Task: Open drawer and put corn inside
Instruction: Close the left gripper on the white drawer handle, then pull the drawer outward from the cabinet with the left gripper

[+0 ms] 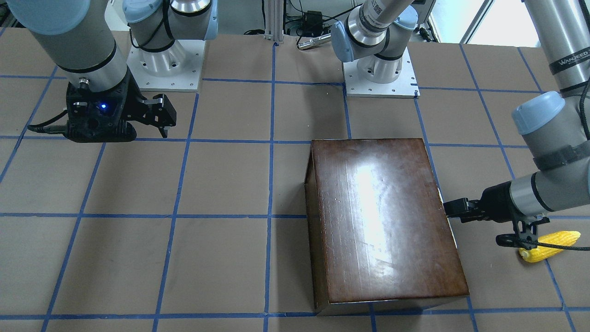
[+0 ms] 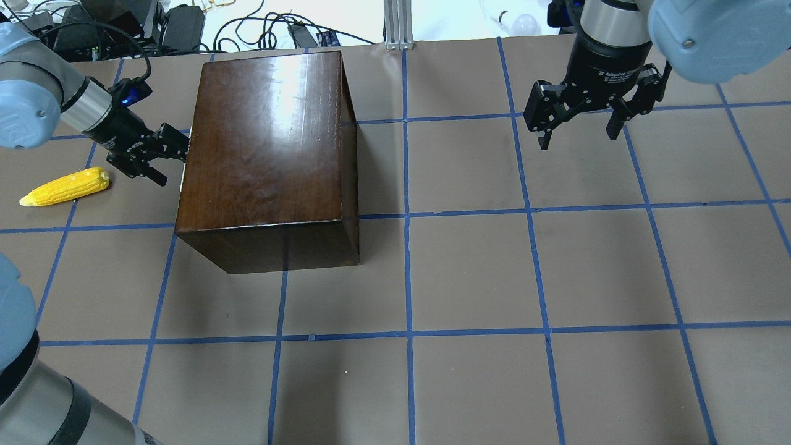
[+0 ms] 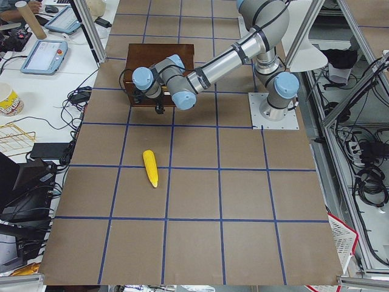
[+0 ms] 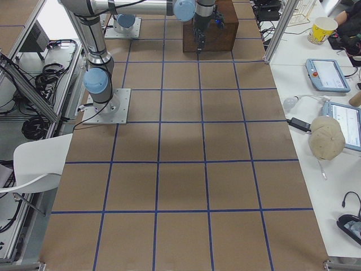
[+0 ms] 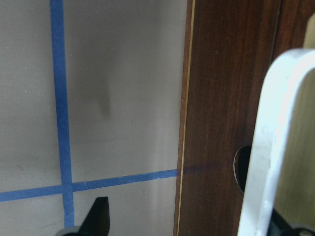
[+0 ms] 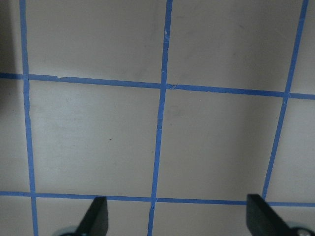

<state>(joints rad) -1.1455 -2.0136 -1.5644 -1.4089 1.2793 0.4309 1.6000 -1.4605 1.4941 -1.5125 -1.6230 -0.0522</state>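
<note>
The glossy dark-brown box [image 2: 266, 136] stands at the table's far left. Its drawer shows only as a dark front panel [image 5: 216, 123] with a round hole, on the box's left side; it looks pushed in. A white curved piece [image 5: 273, 147] crosses the left wrist view close up. My left gripper [image 2: 175, 162] is open, its tips against that side of the box, with nothing held. The yellow corn [image 2: 65, 187] lies on the table just left of that gripper, apart from it. My right gripper [image 2: 578, 141] is open and empty, hanging above the far right of the table.
Brown paper with blue tape lines [image 2: 408, 216] covers the table. The two arm bases [image 1: 380, 74] stand at the robot's edge. Cables and power bricks [image 2: 179, 25] lie beyond the far edge, behind the box.
</note>
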